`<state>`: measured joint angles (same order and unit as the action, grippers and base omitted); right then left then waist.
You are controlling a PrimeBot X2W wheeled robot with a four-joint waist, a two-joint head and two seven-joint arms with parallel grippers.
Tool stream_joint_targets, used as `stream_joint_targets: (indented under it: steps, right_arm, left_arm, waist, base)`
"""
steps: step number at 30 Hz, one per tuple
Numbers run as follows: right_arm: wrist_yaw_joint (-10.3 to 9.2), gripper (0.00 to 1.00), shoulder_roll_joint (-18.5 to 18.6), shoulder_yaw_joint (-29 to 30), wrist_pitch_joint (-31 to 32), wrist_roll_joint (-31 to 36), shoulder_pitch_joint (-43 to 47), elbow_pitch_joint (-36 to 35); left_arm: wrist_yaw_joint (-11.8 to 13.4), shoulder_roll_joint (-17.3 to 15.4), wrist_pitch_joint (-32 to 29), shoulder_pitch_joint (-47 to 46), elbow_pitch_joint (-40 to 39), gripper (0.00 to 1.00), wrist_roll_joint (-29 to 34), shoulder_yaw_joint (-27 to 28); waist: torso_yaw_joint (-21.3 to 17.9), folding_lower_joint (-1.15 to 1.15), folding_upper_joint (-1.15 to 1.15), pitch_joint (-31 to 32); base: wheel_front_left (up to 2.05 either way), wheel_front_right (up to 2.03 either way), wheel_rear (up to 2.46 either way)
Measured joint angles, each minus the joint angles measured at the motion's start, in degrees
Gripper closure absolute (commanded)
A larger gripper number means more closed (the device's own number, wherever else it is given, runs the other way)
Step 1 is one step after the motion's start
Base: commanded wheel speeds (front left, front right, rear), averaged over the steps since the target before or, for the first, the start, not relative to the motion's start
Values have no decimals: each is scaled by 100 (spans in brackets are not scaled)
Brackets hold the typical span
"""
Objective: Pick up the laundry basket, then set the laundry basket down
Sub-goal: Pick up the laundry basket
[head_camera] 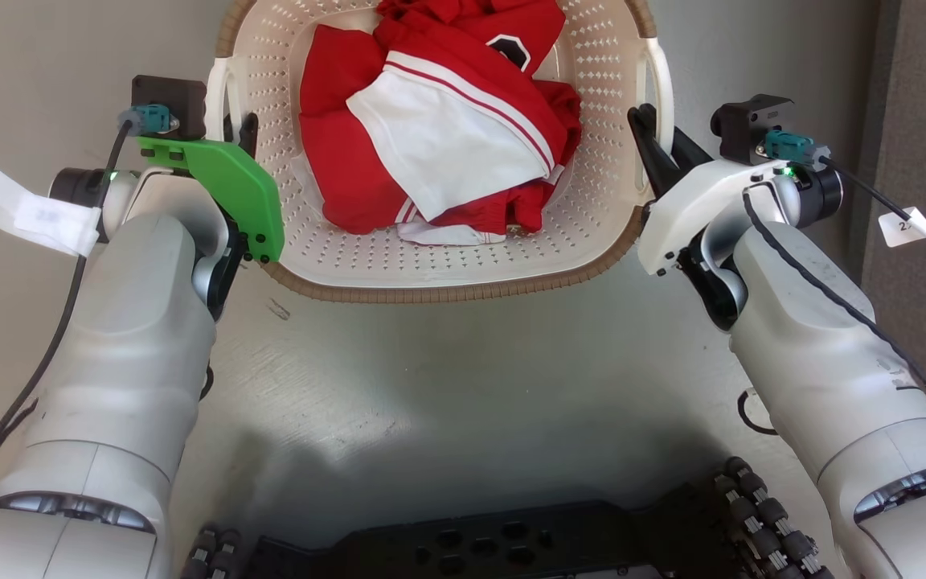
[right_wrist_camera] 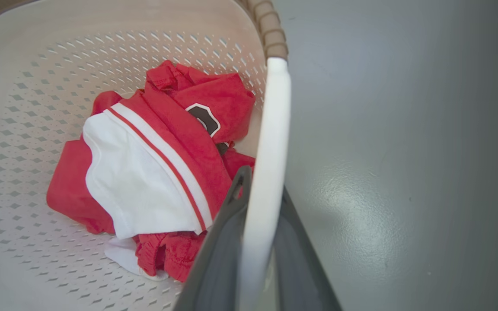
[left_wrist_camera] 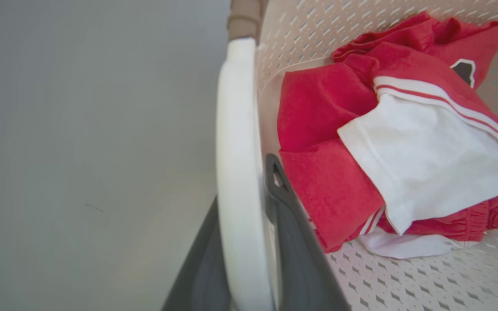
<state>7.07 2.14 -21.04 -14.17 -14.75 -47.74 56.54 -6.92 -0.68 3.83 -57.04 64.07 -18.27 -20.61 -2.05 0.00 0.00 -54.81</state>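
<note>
Two sets of fingers were on the job in the head view. The left fingers (head_camera: 247,130) sat at the left handle (head_camera: 218,92) of the laundry basket (head_camera: 431,288), and the right fingers (head_camera: 656,141) at the right handle (head_camera: 660,76). The basket sat squarely between the two pairs, over the grey floor (head_camera: 431,386). Whether it was resting there or just off it, I couldn't call. Red and white clothes (head_camera: 447,137) lay heaped inside.

In the left wrist view, the left handle (left_wrist_camera: 236,108) ran straight up between the left fingers (left_wrist_camera: 277,185). One finger was outside the wall and one inside, just beside the clothes (left_wrist_camera: 396,142). They were closed right down, pinching the handle.

The right wrist view was the mirror picture. The right fingers (right_wrist_camera: 234,194) were clamped on the right handle (right_wrist_camera: 275,108), with the clothes (right_wrist_camera: 145,172) just beside the inner finger.

By my reading, the pick-up step was in hand, with the grasp made on both sides. The next move called for both arms to rise together and level, so the basket wouldn't tip or twist out of either pinch.
</note>
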Motion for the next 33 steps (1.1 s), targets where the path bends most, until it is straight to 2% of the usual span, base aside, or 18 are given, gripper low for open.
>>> stream_joint_targets:
  steps: [13,21,33]
  right_arm:
    - [20,100,-49,-134,110,-187,-60,604]
    - [65,100,-108,-224,366,-312,-16,946]
    - [67,100,-162,-326,722,-623,179,1238]
  left_arm:
    - [-63,138,-104,6,437,100,-212,-36]
    - [-65,187,-472,160,715,100,-432,-108]
    - [-67,192,-806,667,587,100,-895,-354]
  waist:
    - [-33,0,0,317]
    - [-79,0,0,689]
    - [-91,0,0,1267]
  base:
    - [0,0,0]
    - [0,0,0]
    - [0,0,0]
